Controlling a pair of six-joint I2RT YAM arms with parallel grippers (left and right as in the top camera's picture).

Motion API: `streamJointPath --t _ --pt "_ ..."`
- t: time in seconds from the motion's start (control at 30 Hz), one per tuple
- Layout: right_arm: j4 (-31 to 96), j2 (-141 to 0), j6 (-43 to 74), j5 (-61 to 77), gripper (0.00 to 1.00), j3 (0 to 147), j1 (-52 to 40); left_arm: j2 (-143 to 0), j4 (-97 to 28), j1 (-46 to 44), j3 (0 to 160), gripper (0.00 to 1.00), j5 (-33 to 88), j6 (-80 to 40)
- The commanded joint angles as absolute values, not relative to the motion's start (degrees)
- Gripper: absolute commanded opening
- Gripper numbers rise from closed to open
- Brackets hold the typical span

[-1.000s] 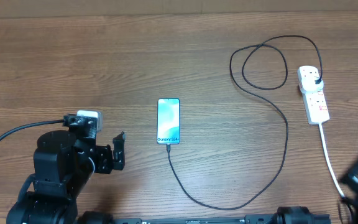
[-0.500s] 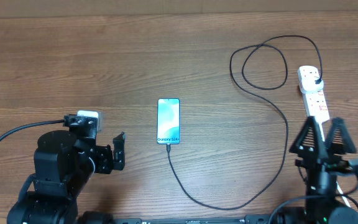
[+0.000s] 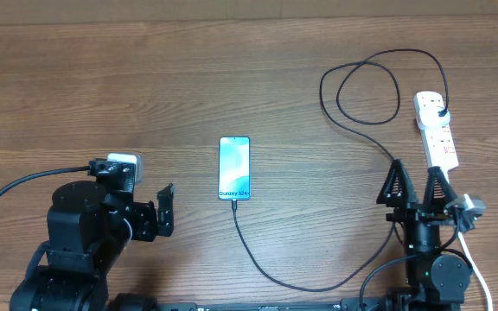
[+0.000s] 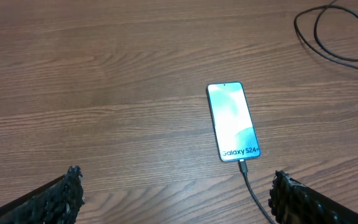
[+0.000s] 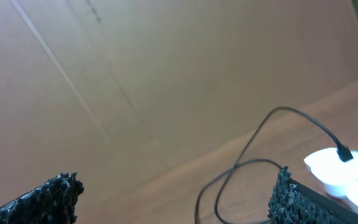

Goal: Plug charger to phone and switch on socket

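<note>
The phone (image 3: 234,168) lies flat mid-table, screen lit light blue; it also shows in the left wrist view (image 4: 233,121). The thin black charger cable (image 3: 399,199) has its tip in the phone's near end (image 4: 243,167), curves right, loops at the back, and its black plug sits in the white socket strip (image 3: 436,131), also seen in the right wrist view (image 5: 344,174). My left gripper (image 3: 166,210) is open and empty, left of the phone (image 4: 176,193). My right gripper (image 3: 418,180) is open and empty, raised just in front of the socket strip (image 5: 176,193).
The strip's thick white cord (image 3: 462,233) runs toward the front right edge past my right arm. A cardboard wall (image 5: 135,81) stands behind the table. My left arm's black cable (image 3: 11,186) trails off the left side.
My right arm has come into view from the lower right, lowered and shifted left, its open fingers now in front of the socket strip. The left arm, phone and cable have not moved.
</note>
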State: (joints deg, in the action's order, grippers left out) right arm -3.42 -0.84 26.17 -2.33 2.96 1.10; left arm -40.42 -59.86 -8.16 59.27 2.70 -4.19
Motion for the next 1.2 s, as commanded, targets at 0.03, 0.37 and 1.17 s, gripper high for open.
streamJointPath --t 0.03,0.37,1.17 --pt "-3.8 -0.2 25.0 -2.4 1.0 0.9 1.3 -40.5 -59.8 -8.3 59.3 1.0 1.9 -4.7" --pt "4.5 -0.2 25.0 -2.9 1.0 0.5 1.3 -40.5 -59.8 -8.3 59.3 1.0 1.9 -4.8" --pt "4.8 -0.2 6.9 -0.1 1.0 0.4 1.4 -40.5 -59.8 -8.3 59.3 1.0 1.9 -4.8"
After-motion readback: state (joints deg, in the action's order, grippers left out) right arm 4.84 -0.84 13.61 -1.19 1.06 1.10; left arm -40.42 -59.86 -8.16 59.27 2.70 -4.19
